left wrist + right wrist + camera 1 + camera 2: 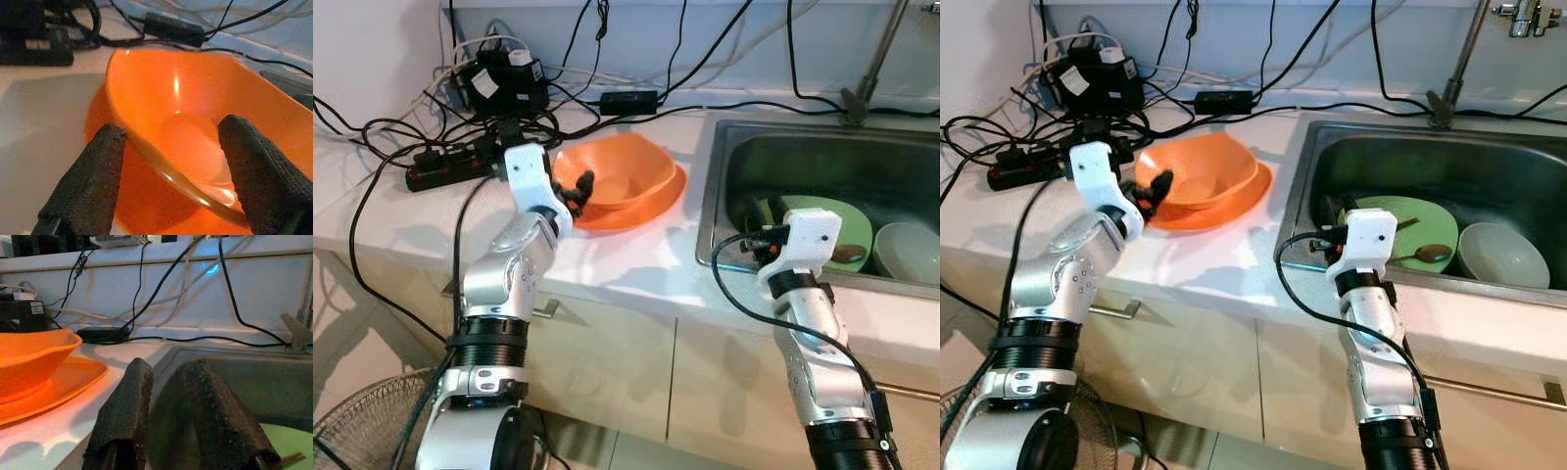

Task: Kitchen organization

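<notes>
The step in hand is judged to be the taking of the orange bowl [612, 174] by its near rim, and it is best done by the left pincer [168, 171], whose two black fingers [88, 181] are spread apart with the rim between them, one finger outside the wall and one over the hollow; the fingers should be sunk a little further over the lip before being closed, since the wall is thin, smooth and glossy and is likely to slip from a shallow pinch; a straight lift is advised, so that the orange plate [656, 204] beneath is not dragged along the bench [636, 259]; the tangle of black cables [440, 147] just behind the bowl should be kept away from; the right pincer [168, 401] is held over the front edge of the sink [724, 157], its fingers slightly parted and holding nothing, and need not be moved; the bowl is seen as a deep, wide-mouthed vessel of bright orange plastic, empty, sitting upright on the matching plate on the white bench, beside the sink, in which a green plate [1435, 230] and a pale bowl [1503, 253] are lying.
</notes>
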`<state>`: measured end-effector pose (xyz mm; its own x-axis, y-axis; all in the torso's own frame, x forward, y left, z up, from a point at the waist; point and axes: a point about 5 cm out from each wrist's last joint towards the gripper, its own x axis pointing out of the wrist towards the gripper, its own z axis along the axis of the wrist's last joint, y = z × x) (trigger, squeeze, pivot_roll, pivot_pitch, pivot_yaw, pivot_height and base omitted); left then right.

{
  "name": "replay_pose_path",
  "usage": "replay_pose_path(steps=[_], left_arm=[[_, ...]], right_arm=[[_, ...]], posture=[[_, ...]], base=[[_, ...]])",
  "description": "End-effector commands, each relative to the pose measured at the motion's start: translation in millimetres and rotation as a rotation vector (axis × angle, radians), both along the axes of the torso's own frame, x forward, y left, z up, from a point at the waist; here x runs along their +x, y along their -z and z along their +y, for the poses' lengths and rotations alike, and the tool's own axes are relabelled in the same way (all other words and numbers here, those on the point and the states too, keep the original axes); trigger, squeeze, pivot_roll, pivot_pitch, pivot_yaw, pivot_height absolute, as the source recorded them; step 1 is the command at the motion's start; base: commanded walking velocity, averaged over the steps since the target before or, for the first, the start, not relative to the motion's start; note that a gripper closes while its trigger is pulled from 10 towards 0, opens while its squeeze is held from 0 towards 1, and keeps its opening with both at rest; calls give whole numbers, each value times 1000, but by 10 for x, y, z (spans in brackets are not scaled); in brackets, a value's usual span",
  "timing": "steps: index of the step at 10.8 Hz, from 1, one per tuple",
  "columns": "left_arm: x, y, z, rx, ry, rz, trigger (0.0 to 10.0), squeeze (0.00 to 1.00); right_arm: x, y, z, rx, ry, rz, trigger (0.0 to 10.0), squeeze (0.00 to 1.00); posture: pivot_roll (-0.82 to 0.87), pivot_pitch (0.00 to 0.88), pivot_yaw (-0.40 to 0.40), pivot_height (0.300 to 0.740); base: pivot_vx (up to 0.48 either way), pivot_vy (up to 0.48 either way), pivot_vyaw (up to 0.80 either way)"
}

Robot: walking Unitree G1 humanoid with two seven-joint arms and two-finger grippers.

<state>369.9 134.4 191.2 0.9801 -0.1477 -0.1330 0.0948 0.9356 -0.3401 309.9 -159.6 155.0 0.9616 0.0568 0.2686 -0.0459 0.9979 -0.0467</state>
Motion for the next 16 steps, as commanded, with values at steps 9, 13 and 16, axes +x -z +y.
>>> replay_pose_path(steps=[9,13,16], left_arm=[[-9,201,-293,-259,37,174,5373,0],[26,179,-374,-279,43,161,0,0],[76,108,-396,-307,28,120,0,0]], right_arm=[[36,-15,15,-2,-4,2,10000,0],[37,-9,12,-1,2,5,10000,0],[40,6,11,4,14,10,10000,0]], posture=[[21,0,127,740],[16,0,128,740],[20,0,131,740]], base=[[0,0,0],[0,0,0],[0,0,0]])
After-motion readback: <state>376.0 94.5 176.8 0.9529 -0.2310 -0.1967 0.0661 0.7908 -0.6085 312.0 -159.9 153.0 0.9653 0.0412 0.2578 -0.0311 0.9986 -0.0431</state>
